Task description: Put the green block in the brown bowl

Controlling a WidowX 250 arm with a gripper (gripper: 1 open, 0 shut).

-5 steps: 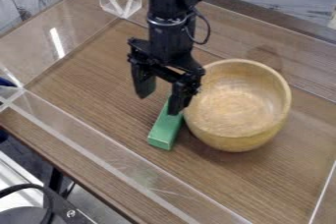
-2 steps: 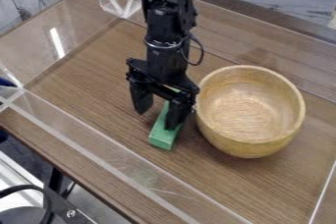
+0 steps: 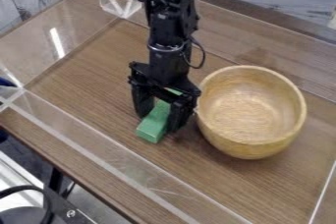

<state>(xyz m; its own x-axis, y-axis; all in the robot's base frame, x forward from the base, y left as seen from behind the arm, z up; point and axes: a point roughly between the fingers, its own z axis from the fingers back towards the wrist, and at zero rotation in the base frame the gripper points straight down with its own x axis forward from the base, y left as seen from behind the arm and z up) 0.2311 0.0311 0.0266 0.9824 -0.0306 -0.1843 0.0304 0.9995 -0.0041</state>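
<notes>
Jaws of the black gripper (image 3: 163, 109) are standing wide and pointing down, straddling the middle of the green block (image 3: 156, 125), which is lying flat on the wooden surface (image 3: 92, 81), its near end sticking out toward the camera, just left of the brown bowl (image 3: 250, 109).

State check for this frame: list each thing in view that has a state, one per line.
gripper: open, pointing down, fingers either side of the green block's middle, not closed on it.
green block: lying flat on the table, left of the bowl, not lifted.
brown bowl: upright, empty.
</notes>
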